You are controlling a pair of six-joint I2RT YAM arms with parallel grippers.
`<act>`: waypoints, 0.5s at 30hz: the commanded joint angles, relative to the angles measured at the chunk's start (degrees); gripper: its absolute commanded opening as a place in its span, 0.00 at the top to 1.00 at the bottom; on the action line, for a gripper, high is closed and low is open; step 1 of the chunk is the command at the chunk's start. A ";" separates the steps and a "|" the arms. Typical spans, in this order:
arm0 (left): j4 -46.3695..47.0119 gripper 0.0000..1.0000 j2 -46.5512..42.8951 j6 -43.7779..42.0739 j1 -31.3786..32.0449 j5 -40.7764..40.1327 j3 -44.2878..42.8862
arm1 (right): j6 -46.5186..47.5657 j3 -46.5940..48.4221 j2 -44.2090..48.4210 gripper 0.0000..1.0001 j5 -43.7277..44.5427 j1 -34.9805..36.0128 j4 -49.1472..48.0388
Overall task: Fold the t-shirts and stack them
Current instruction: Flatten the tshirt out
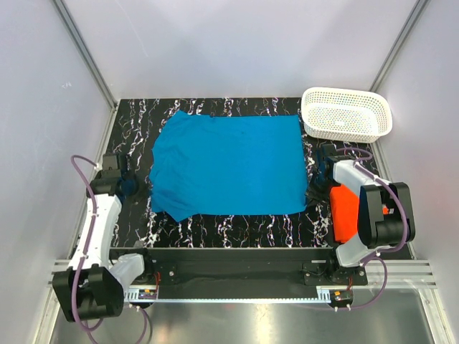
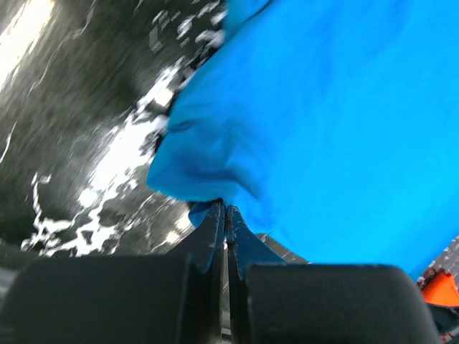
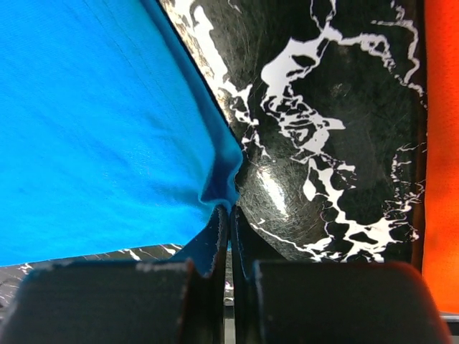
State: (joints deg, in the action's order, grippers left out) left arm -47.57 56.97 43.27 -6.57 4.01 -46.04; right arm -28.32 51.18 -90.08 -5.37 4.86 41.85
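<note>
Clamping our left gripper (image 2: pixel 224 209) and right gripper (image 3: pixel 229 209) on opposite side edges of the blue t-shirt (image 1: pixel 229 165), we have it spread flat across the black marbled table (image 1: pixel 237 231), the orange-red t-shirt (image 1: pixel 344 211) lying just right of it.

The blue t-shirt (image 1: pixel 226 165) lies spread flat at the centre of the black marbled surface (image 1: pixel 237 229), roughly rectangular in outline; its left edge is bunched and rumpled; its near right corner is puckered into a small fold. The orange-red t-shirt (image 1: pixel 346 208) lies at the near right of the surface, apart from the blue t-shirt, only partly visible.
</note>
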 commanded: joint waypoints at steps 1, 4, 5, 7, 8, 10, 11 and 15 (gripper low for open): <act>6.60 1.00 2.70 -3.36 0.15 2.75 -5.63 | 0.45 3.22 1.23 0.98 1.67 -0.20 0.34; 8.98 1.00 5.78 -3.36 0.41 3.81 -8.62 | 0.72 5.68 0.35 0.98 2.64 -0.29 0.69; 9.60 1.00 7.18 -3.36 0.50 4.16 -9.24 | 0.81 6.91 -0.26 0.98 2.99 -0.38 0.61; 10.91 1.00 8.85 -3.45 0.68 4.51 -11.17 | 0.98 8.32 -0.88 0.99 3.34 -0.55 0.69; 11.18 1.00 10.77 -3.36 0.77 4.69 -11.96 | 1.16 9.98 -1.84 0.98 3.52 -0.73 0.78; 11.80 1.00 12.89 -3.71 0.68 5.21 -14.42 | 1.33 11.74 -2.81 0.98 3.70 -0.82 0.96; 11.89 1.00 14.99 -3.80 0.85 5.30 -15.38 | 1.51 13.58 -3.95 0.99 3.87 -0.91 1.22; 12.41 1.00 20.10 -4.24 0.77 5.04 -21.96 | 1.95 18.07 -7.12 0.99 4.92 -1.08 1.66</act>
State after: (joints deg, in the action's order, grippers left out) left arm -39.03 74.91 40.38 -5.89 7.73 -62.39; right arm -27.70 65.14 -95.42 -3.25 4.34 43.22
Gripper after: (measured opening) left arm 0.012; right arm 0.028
